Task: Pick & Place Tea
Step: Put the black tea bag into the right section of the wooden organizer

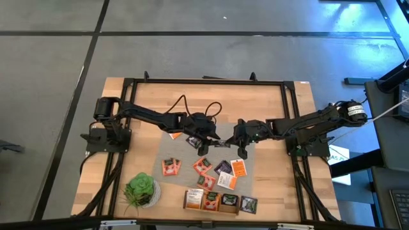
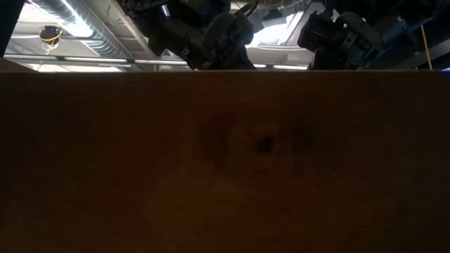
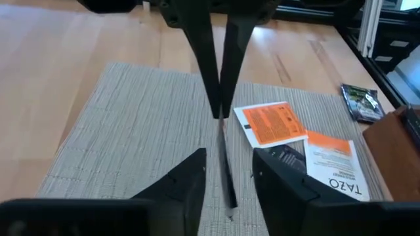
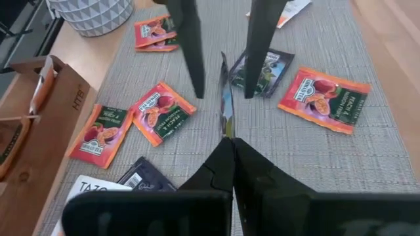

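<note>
A dark tea sachet (image 4: 226,98) hangs in the air over the grey mat (image 1: 172,150), between my two grippers at the table's middle. My right gripper (image 4: 230,141), reaching in from the right, is shut on it. My left gripper (image 3: 228,156) comes from the left and is open; its two fingers stand on either side of the sachet (image 3: 226,177) without touching it. Several more tea sachets, orange, white-and-orange and black, lie flat on the mat (image 1: 203,166). My right gripper pinches the sachet by the edge nearest to it (image 4: 228,130) between its two fingertips. The fingers slant down from the table's right side. The sachet stands on edge, reaching out past the fingertips toward my left gripper, clear of the mat.
A wooden box (image 1: 214,201) holding sachets stands at the near edge, with a green potted plant (image 1: 142,190) to its left. One more sachet (image 1: 249,204) lies just right of the box. A wooden board (image 2: 225,161) fills most of the low view.
</note>
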